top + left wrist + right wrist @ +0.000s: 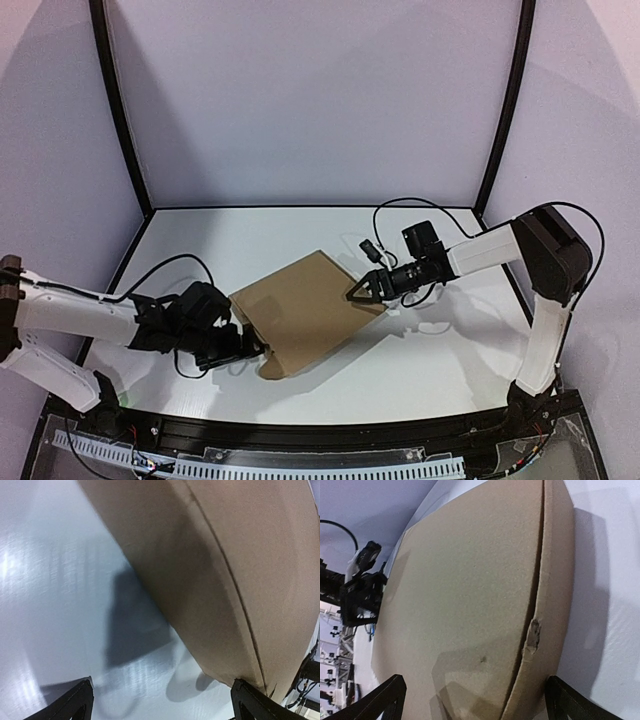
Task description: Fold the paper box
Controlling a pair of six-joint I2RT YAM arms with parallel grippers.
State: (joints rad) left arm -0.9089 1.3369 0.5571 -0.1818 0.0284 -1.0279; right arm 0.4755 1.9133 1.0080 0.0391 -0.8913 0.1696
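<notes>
The left pincer point(247, 346) stands wide, holding nothing. Its fingers frame the near-left edge of the box point(300, 310). In its wrist view the cardboard fills the upper right, with a seam running along it, and the right-hand fingertip looks close to the box's corner. I can't tell whether it touches. The right pincer point(358, 293) is also spread wide and empty, its tips at the box's right corner. Its wrist view shows a small torn nick point(534, 636) on the seam.

The box lies diagonally on the white counter point(300, 230) between the two arms, looking closed and shallow.

As I judge it, a push from one side alone would slide or spin the box on the smooth counter. A finger catching the nick could rip the seam further, and a loosely tucked lid could spring up.

No brand, label or writing is readable anywhere.
</notes>
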